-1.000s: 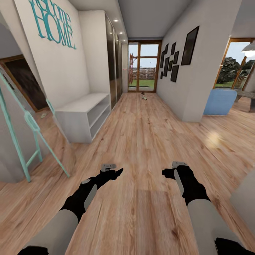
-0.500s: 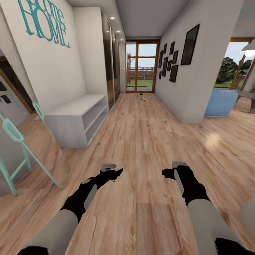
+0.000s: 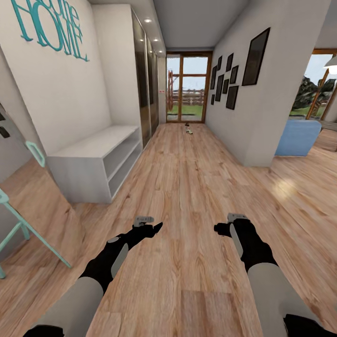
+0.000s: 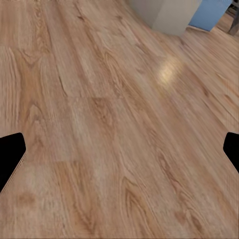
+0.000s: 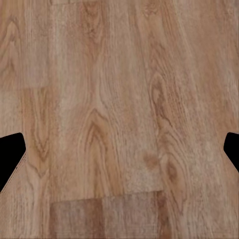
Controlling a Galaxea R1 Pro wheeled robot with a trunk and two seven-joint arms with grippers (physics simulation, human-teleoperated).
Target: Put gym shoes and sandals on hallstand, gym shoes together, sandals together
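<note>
Both hands, left [image 3: 157,228] and right [image 3: 218,228], are held released and empty while the small shoes [image 3: 188,129] at twelve o'clock, far down the corridor floor [image 3: 187,196], are best approached squarely.

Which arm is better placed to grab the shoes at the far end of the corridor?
Neither yet. The left gripper and right gripper hang level and open, and the small things on the floor by the glass door lie far ahead between them. The base must drive closer first.

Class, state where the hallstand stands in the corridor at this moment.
In the head view, the hallstand stands on the robot's left, against the wall under the teal HOME lettering, just before the tall wardrobe.
</note>
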